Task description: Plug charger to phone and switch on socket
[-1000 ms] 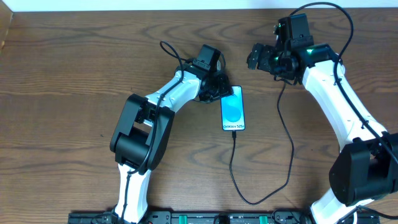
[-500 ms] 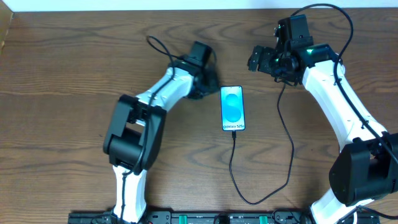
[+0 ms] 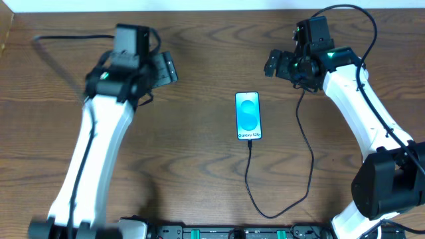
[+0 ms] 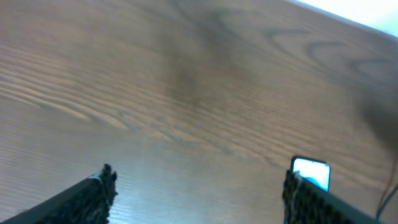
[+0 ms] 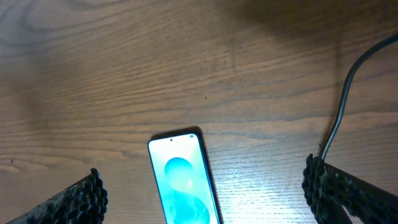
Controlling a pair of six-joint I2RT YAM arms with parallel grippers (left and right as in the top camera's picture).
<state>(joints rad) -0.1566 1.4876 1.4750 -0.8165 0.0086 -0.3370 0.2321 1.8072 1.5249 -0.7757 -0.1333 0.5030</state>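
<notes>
The phone (image 3: 248, 116) lies flat mid-table with its blue screen lit. The charger's thin black cable (image 3: 309, 166) is plugged into the phone's near end (image 3: 250, 141), loops toward the front edge and climbs to under the right wrist. The socket is hidden. My left gripper (image 3: 166, 68) is open and empty, far left of the phone. The left wrist view shows its fingers (image 4: 99, 193) wide apart and the phone (image 4: 311, 172) at the right. My right gripper (image 3: 273, 61) is open and empty, hovering behind the phone (image 5: 180, 183), with the cable (image 5: 341, 106) at the right.
Bare brown wooden table (image 3: 199, 172) around the phone. The white wall edge (image 3: 166, 5) runs along the back. The arm bases and a black rail (image 3: 219, 232) stand at the front edge. A thick black robot cable (image 3: 368, 23) arcs over the right arm.
My left arm has swung away from the phone's left side, out to the left rear of the table. The phone, cable and right arm have not moved.
</notes>
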